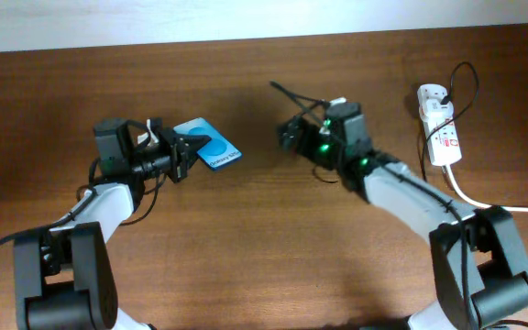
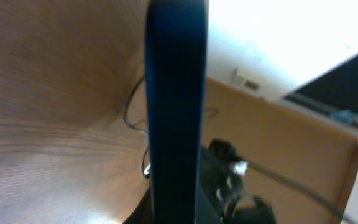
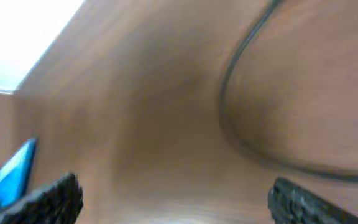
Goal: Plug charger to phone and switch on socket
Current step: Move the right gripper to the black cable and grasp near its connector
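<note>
My left gripper (image 1: 187, 152) is shut on the phone (image 1: 213, 147), a slim blue-screened slab held tilted just above the table. In the left wrist view the phone (image 2: 176, 106) shows edge-on as a dark blue bar. My right gripper (image 1: 289, 134) is open and empty, low over the table right of the phone; its two fingertips stand wide apart in the right wrist view (image 3: 179, 202). A thin black cable (image 1: 293, 94), the right gripper's own, curves across the right wrist view (image 3: 235, 118). The charger's plug tip is not clear. The white socket (image 1: 438, 126) lies at the far right.
The socket's thick white cord (image 1: 484, 203) runs off to the right edge. A thin black loop (image 1: 466, 84) rises by the socket. The phone's blue corner shows at the lower left of the right wrist view (image 3: 10, 177). A pale wall borders the table's far edge.
</note>
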`<action>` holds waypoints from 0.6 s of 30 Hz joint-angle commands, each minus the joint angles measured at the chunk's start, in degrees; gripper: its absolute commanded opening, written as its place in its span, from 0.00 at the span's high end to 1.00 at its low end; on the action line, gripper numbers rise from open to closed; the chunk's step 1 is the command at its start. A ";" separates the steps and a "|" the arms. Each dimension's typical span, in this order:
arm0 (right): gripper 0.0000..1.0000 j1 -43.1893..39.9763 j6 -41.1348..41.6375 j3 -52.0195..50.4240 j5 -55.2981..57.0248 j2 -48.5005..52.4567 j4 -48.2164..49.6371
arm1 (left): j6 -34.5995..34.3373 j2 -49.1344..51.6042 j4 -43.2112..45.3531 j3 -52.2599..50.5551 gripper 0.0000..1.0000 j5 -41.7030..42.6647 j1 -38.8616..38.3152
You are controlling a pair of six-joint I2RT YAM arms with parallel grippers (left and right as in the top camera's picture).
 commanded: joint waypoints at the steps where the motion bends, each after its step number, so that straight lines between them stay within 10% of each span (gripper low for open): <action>1: 0.02 -2.95 -9.07 8.85 9.75 2.23 -5.44 | 6.62 0.20 0.35 1.31 1.00 3.69 -0.66; 11: 0.07 -0.24 -14.58 24.00 12.41 24.63 -5.57 | 8.87 0.20 -0.15 1.29 1.00 3.85 -0.66; 18: 0.55 6.78 -16.06 24.02 27.76 29.33 -8.63 | 8.87 0.20 -0.17 1.29 1.00 3.87 -0.66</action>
